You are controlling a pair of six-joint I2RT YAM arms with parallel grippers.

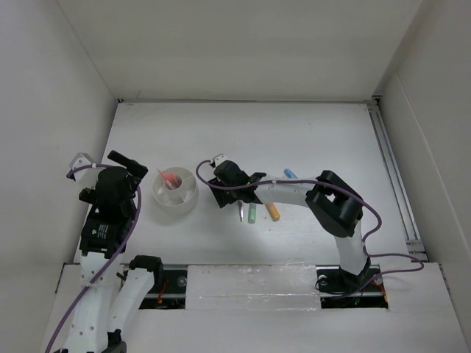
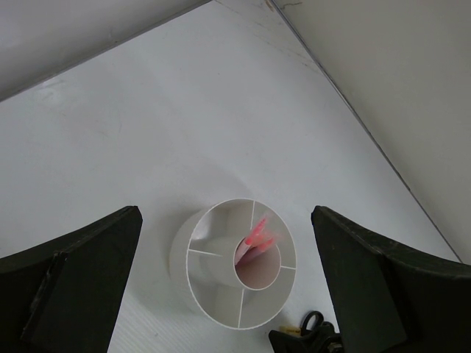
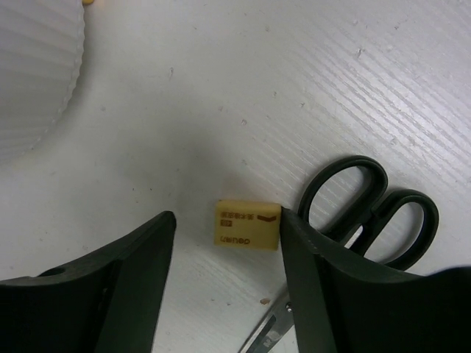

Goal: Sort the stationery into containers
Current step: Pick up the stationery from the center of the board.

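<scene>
The round white tub [image 1: 175, 193] with wedge compartments holds thin pink pens [image 1: 171, 180] in its middle cup; in the left wrist view the tub [image 2: 213, 305] and the pens [image 2: 259, 234] lie between my fingers. My left gripper [image 1: 134, 165] [image 2: 224, 213] is open and empty, left of the tub. My right gripper [image 1: 223, 190] [image 3: 227, 217] is open, low over the table, straddling the tan eraser [image 3: 246, 224]; its right finger [image 3: 316, 272] touches the eraser's edge. The black-handled scissors [image 3: 368, 213] lie just right of it. Green [image 1: 252, 213], orange [image 1: 273, 212] and blue [image 1: 290, 175] markers lie by the right arm.
The tub's ribbed wall [image 3: 37, 66] is close at the upper left of the right wrist view. White walls enclose the table on the left, back and right. A metal rail [image 1: 394, 173] runs along the right edge.
</scene>
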